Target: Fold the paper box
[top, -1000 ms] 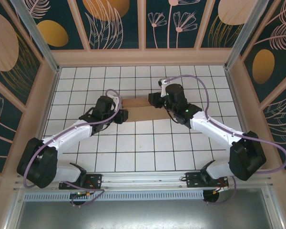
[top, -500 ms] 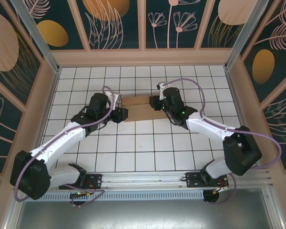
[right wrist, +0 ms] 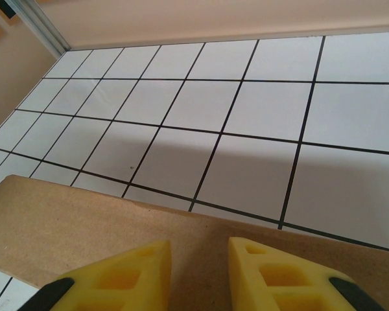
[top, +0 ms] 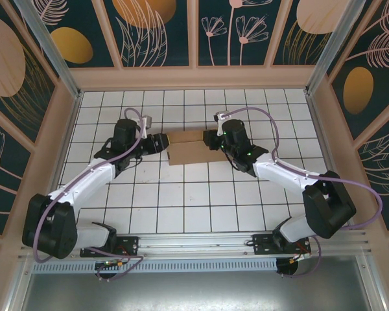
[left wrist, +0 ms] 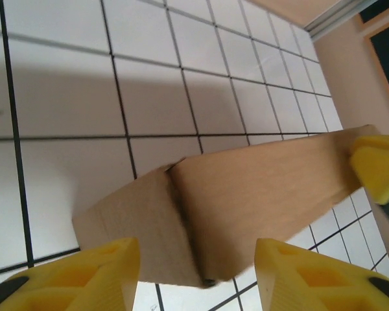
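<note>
Left pincer (top: 161, 142) raised, paper box (top: 191, 152) seemingly unmoved

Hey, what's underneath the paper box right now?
The white tiled table shows all around the paper box. Whatever lies directly beneath the cardboard is covered, so I cannot tell.

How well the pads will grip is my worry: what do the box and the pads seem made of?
Box: brown cardboard, matte, with a faintly fibrous surface and a sharp crease at the fold. Pads: yellow, matte, moulded with recesses; likely hard plastic, though rubber can't be ruled out by look alone.
</note>
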`<state>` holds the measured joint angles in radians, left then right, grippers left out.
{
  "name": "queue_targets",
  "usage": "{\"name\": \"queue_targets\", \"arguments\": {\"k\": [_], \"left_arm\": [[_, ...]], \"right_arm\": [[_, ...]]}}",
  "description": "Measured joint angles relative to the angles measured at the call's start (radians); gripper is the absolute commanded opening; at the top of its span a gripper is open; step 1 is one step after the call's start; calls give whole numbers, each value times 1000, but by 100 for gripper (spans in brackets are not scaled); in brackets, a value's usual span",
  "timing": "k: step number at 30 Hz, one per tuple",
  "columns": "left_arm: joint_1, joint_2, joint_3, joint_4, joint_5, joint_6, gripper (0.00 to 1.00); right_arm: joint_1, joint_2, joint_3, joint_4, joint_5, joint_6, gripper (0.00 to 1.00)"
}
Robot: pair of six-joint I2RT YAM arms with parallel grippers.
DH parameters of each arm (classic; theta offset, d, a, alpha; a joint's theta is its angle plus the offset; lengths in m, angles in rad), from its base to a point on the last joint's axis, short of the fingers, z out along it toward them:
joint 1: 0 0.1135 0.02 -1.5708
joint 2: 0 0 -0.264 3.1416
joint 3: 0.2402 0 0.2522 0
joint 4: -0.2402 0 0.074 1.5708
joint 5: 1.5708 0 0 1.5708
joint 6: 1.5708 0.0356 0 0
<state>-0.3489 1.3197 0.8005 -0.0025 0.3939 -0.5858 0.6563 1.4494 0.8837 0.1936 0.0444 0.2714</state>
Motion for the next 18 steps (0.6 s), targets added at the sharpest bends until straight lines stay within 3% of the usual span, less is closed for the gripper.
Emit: {"name": "queue_targets", "arguments": {"k": [6, 11, 18], "left_arm": [[0, 18, -48, 107, 16, -40, 34], [0, 18, -61, 143, 13, -40, 32], [0, 37, -50, 160, 10, -40, 31]], "right_arm": [[0, -8, 1, -18, -5, 0, 26], [-14, -53, 21, -121, -60, 0, 37], [-199, -169, 32, -245, -159, 8, 42]]}}
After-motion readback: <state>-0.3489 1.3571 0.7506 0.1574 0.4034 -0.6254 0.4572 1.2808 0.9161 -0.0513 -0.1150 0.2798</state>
